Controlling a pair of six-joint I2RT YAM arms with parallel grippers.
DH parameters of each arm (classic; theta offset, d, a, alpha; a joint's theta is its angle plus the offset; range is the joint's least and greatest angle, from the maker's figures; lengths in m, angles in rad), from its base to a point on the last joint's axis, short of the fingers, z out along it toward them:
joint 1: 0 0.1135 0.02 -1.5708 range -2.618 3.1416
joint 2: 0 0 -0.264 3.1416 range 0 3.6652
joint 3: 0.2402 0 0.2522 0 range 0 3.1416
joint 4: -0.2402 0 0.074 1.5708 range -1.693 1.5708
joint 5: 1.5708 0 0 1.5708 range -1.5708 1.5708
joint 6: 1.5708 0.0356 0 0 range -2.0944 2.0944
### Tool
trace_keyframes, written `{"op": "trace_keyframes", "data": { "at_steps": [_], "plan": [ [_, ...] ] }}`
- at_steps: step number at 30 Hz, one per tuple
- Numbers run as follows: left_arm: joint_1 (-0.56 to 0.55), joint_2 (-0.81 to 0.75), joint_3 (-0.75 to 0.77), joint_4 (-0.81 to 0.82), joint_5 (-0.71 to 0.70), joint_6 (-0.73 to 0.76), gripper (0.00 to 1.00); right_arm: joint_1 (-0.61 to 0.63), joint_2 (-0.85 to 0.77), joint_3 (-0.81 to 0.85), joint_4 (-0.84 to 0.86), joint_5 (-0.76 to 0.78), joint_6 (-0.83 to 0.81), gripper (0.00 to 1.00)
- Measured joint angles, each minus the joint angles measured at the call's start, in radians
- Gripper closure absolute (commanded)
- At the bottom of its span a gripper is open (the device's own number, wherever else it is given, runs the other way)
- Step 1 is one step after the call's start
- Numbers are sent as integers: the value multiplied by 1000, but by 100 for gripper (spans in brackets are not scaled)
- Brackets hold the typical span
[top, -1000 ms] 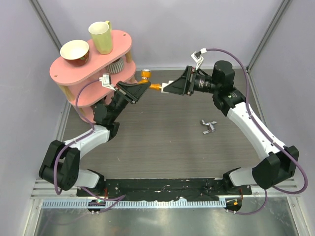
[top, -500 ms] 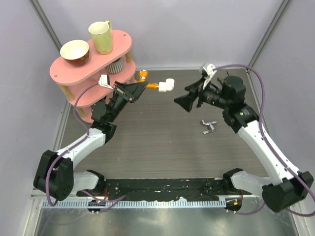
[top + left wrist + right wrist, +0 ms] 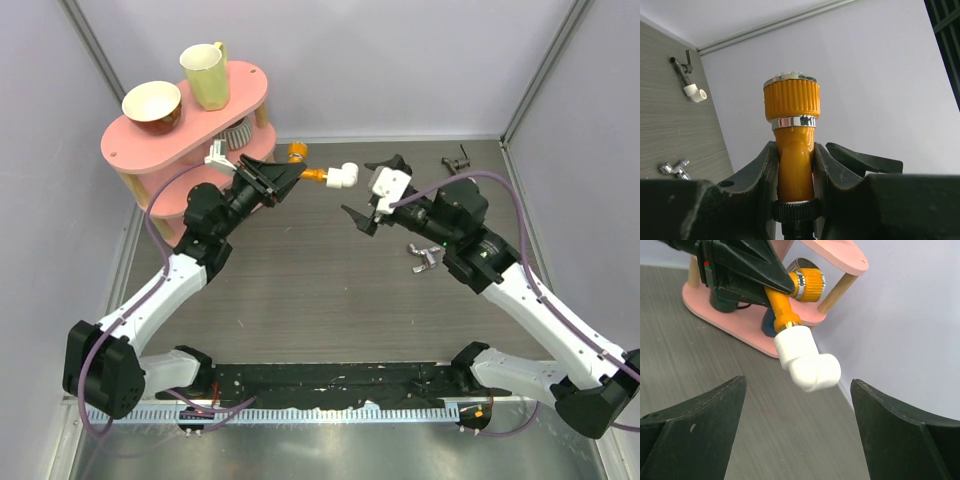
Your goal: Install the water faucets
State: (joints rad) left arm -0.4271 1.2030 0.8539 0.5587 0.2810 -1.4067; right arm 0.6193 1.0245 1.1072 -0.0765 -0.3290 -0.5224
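Orange tap (image 3: 794, 145), white pipe fitting (image 3: 807, 360) on its end, is pinched in the left gripper (image 3: 290, 172); the right gripper (image 3: 362, 190) hangs spread wide near it, not touching.

You have bright, even light with soft shadows. The orange tap (image 3: 795, 160) shines a little. In your right wrist view, the near fingers (image 3: 690, 430) look sharp.

Pink shelf (image 3: 115, 150) holds bowl (image 3: 151, 103), mug (image 3: 205, 75); silver tap (image 3: 425, 258), dark tap (image 3: 457, 160) on table (image 3: 320, 290).
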Motion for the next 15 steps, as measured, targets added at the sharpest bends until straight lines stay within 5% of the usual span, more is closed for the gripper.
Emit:
{"op": "trace_keyframes", "data": {
  "at_steps": [6,15],
  "plan": [
    [-2,-6,32,-72,26,0,100,129,76,36,-14,158,-191,10],
    [-3,-28,32,-127,47,1,100,147,149,63,-26,278,-323,13]
  ]
}}
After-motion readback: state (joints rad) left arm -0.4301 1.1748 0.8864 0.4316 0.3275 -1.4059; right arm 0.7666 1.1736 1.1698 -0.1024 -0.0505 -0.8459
